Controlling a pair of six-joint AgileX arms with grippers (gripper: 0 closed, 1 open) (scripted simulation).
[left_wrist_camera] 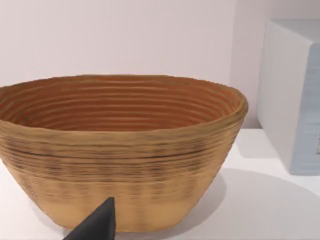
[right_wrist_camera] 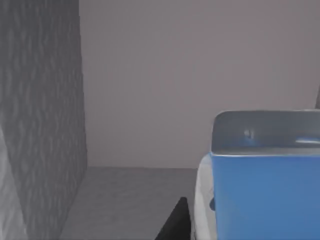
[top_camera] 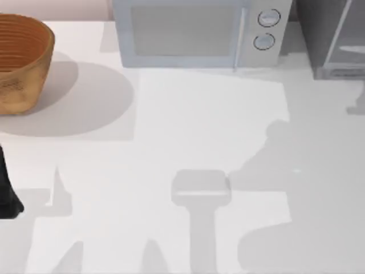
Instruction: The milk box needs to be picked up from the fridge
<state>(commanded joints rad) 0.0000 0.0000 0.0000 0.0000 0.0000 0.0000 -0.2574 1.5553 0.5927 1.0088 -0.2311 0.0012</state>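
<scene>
Top view: wicker basket [top_camera: 20, 60] sits at the table's far left, the pale microwave [top_camera: 197, 31] with two round knobs at the back centre, the dark grey fridge [top_camera: 333, 37] at the far right corner; the white table [top_camera: 188, 142] between them is bare, crossed by arm shadows. Left arm [top_camera: 7, 191] is at the left edge; left wrist view faces the basket close by, one dark fingertip [left_wrist_camera: 97, 227] low in front, so I cannot tell that gripper's finger state. Right wrist view looks inside the fridge: grey side wall [right_wrist_camera: 40, 125], open floor beside it, and the milk box [right_wrist_camera: 262, 185] close up, its blue face just beside one dark finger [right_wrist_camera: 175, 222]; finger state cannot be told.
</scene>
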